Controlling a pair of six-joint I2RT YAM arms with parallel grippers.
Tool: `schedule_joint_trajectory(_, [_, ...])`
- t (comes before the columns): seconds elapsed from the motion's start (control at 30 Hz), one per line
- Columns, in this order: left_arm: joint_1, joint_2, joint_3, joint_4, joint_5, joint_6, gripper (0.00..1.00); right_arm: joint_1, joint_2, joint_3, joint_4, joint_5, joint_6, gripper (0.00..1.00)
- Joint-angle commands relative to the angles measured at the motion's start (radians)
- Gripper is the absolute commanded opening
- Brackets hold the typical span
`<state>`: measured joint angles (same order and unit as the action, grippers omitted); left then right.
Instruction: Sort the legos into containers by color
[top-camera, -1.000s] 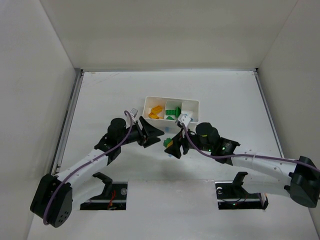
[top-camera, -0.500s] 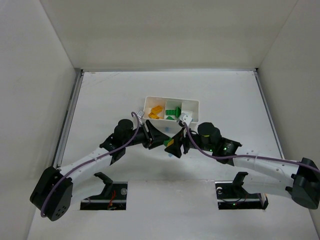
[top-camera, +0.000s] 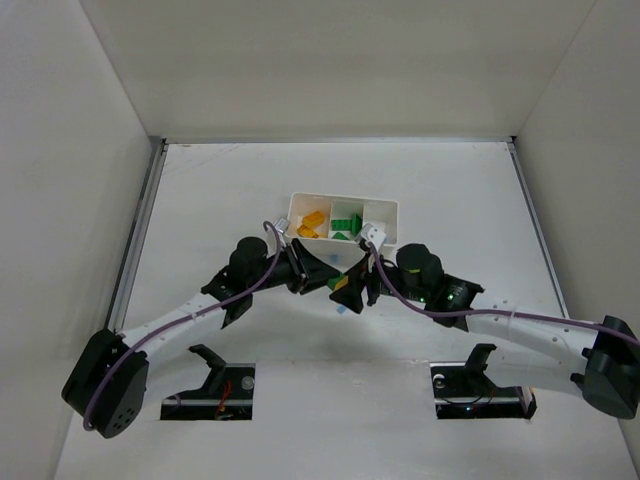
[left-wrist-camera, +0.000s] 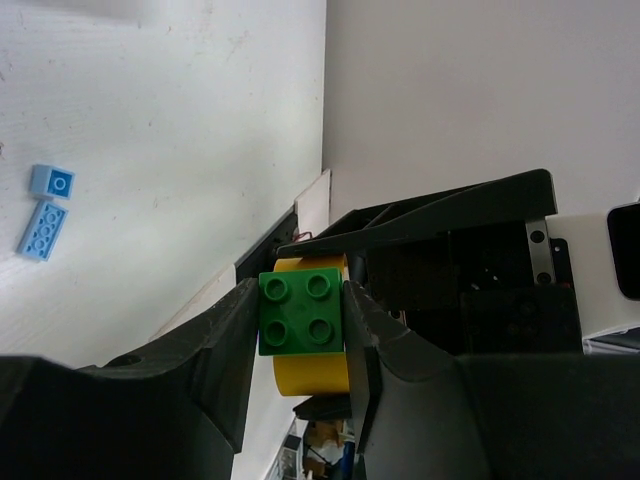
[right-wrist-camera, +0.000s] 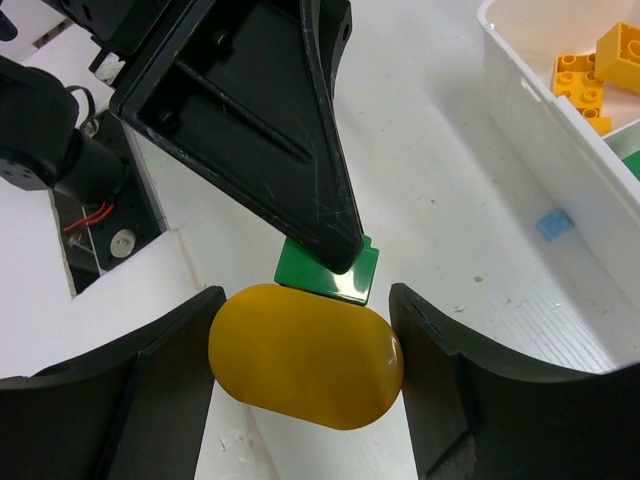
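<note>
My left arm reaches in from the near left and my right arm from the near right. Both stretch low over the white table (top-camera: 220, 190), and their wrists meet just in front of the long white plastic tray (top-camera: 340, 197).

My left gripper (left-wrist-camera: 300, 302) is clamped on a green four-stud plastic brick (left-wrist-camera: 302, 312), with one finger pressed to each side. My right gripper (right-wrist-camera: 305, 345) is closed around a smooth rounded yellow-orange plastic piece (right-wrist-camera: 305, 358), which touches both of its fingers. The green brick sits against that yellow piece, so my two grippers hold one joined pair, close to the tray's near wall.

From above, my fingers hide nearly all of the pair. My right wrist covers part of the tray's right compartment, and I cannot tell what lies in it. The left compartment holds yellow-orange bricks (top-camera: 312, 224) and the middle one holds green bricks (top-camera: 345, 222).

Two tiny light blue plastic bricks (left-wrist-camera: 42, 230) lie on the table in my left wrist view. My right wrist view shows one such brick just beside the tray's wall, and the frame edge cuts the tray off there.
</note>
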<state>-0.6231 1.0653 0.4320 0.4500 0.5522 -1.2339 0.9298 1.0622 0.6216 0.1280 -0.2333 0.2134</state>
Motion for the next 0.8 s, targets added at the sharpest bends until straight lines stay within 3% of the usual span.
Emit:
schedule_joint_trajectory(0.0, [0.042, -0.022, 0.004, 0.066, -0.011, 0.002, 0.14, -0.006, -0.008, 0.004, 0.102, -0.015, 0.014, 0.60])
schedule_joint_trajectory(0.2, [0.190, -0.054, -0.035, 0.069, 0.000, -0.021, 0.11, -0.009, -0.031, -0.023, 0.098, -0.011, 0.024, 0.60])
schedule_joint_trajectory(0.43, [0.269, -0.086, -0.047, 0.058, -0.014, -0.013, 0.10, -0.013, -0.035, -0.023, 0.113, 0.031, 0.032, 0.60])
schedule_joint_trajectory(0.77, [0.428, -0.309, -0.050, -0.045, -0.064, 0.043, 0.13, -0.085, 0.304, 0.226, 0.317, 0.261, 0.032, 0.60])
